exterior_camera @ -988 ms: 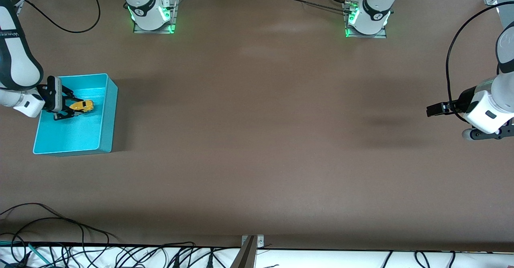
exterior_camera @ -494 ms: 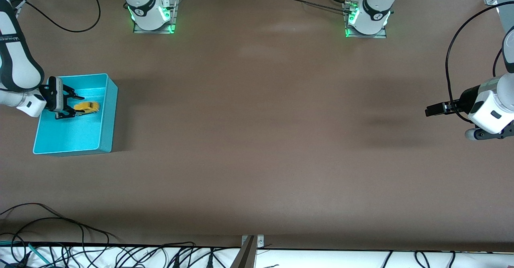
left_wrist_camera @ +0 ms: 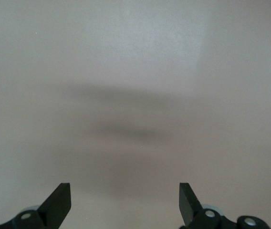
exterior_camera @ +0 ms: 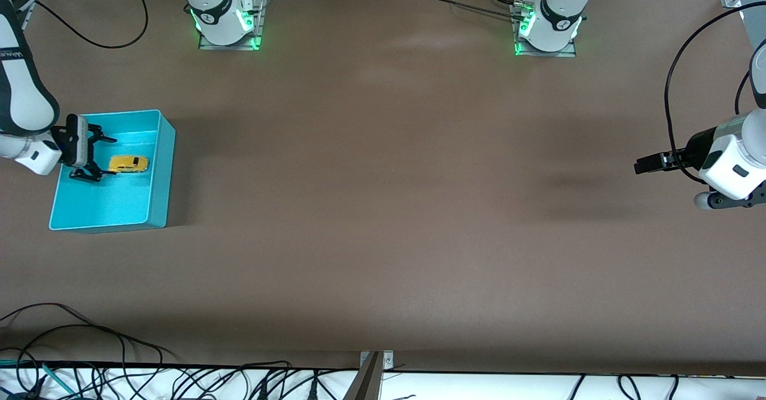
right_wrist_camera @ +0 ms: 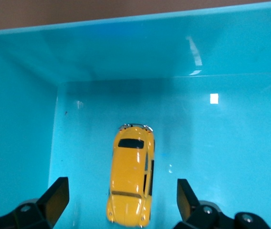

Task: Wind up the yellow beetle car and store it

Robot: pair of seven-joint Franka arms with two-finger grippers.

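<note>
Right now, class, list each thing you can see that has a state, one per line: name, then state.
Toy car: released, lying on the bin floor.
Bin: open-topped, holding only the car.
Right gripper: open, over the bin beside the car.
Left gripper: open, empty, waiting over bare table.

Brown table [exterior_camera: 383, 208], black cables [exterior_camera: 119, 376] along edge
</note>
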